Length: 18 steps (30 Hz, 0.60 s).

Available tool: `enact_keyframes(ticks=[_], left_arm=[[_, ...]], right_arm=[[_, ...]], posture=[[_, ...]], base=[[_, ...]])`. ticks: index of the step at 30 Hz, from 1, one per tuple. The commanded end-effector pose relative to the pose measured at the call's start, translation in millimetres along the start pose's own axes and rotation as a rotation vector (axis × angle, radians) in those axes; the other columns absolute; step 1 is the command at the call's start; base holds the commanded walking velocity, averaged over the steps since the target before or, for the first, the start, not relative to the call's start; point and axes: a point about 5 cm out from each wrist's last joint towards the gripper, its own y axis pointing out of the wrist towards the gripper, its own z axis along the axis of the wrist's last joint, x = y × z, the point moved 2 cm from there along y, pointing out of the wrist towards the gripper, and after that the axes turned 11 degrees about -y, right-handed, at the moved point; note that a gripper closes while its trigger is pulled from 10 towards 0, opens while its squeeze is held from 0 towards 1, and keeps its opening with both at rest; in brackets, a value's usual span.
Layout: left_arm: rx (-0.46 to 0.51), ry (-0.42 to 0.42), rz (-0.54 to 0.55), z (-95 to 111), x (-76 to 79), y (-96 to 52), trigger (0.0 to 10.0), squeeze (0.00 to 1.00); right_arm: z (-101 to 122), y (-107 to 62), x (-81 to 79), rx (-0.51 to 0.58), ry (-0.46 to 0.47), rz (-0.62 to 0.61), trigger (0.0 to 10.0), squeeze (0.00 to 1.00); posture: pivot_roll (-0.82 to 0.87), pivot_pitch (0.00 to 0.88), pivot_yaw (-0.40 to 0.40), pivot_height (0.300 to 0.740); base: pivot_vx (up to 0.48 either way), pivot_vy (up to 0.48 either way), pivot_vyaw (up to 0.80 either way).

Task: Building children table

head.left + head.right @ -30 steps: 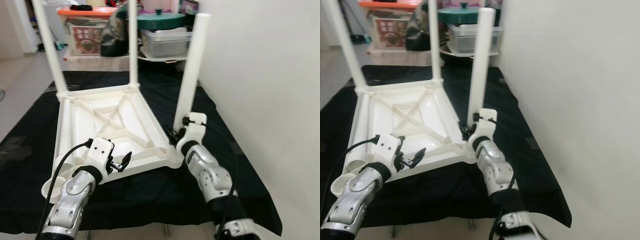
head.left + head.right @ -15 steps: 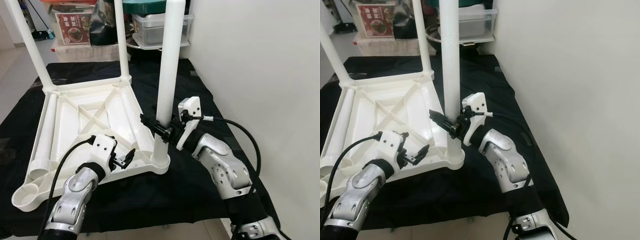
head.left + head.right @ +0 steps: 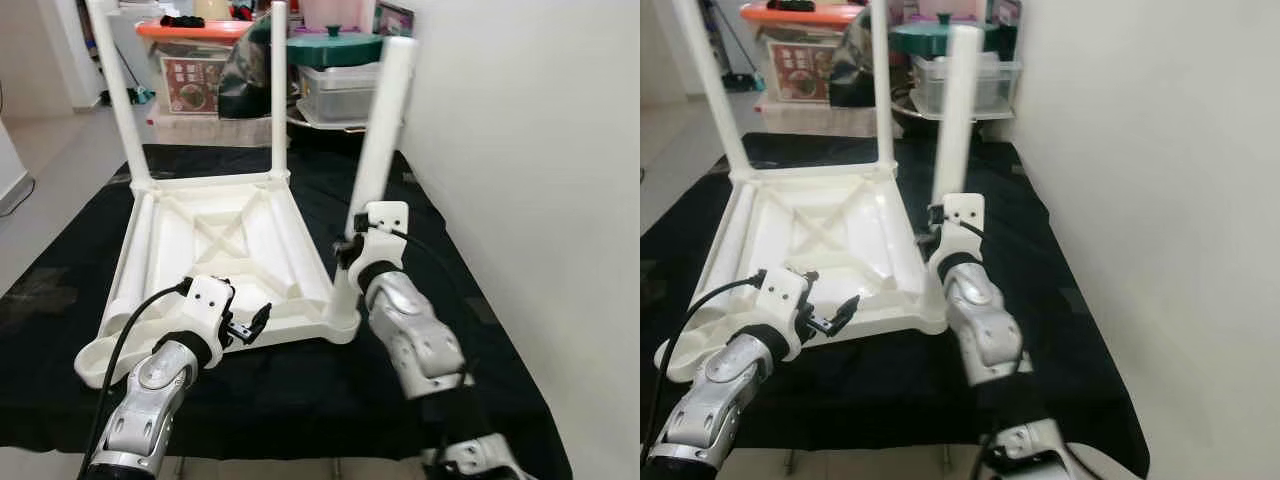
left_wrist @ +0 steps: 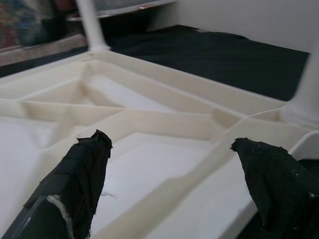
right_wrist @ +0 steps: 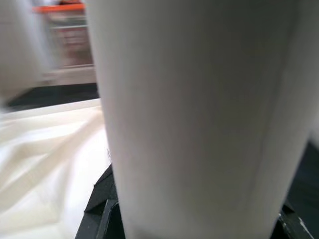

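The upturned white plastic children's table top [image 3: 215, 240] lies on a black cloth [image 3: 430, 330]. At its 5 o'clock corner a white cylindrical plastic leg [image 3: 378, 150] stands tilted; the right gripper [image 3: 347, 256], forearm held roughly level, clasps it low down. The left gripper [image 3: 248, 323], arm bent, hovers spread wide over the near rim at 6 o'clock.
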Motion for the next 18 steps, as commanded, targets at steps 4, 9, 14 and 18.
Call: enact_keyframes(ticks=[4, 9, 14, 18], left_arm=[[-0.004, 0.006, -0.011, -1, 4.1, 2.7, 10.0, 0.00], [-0.004, 0.013, 0.000, 0, 0.0, 3.1, 10.0, 0.00], [-0.004, 0.008, 0.001, 0, 0.2, 1.4, 10.0, 0.00], [-0.009, 0.005, -0.001, -3, 0.1, -0.3, 10.0, 0.00]], right_arm=[[-50, -2.5, 35.5, -0.212, -0.035, -0.151, 10.0, 0.00], [-19, -6.9, 4.7, -0.046, -0.033, 0.036, 10.0, 1.00], [0, -8.2, -10.7, 0.027, -0.019, 0.133, 10.0, 1.00], [21, -13.2, -21.0, 0.122, 0.046, 0.388, 10.0, 0.00]], posture=[[0.09, 0.000, -0.048, 0.740], [0.10, 0.000, -0.057, 0.740], [0.10, 0.000, -0.056, 0.740], [0.09, 0.000, -0.050, 0.740]], base=[[0.000, 0.000, 0.00], [0.000, 0.000, 0.00], [0.000, 0.000, 0.00], [0.000, 0.000, 0.00]])
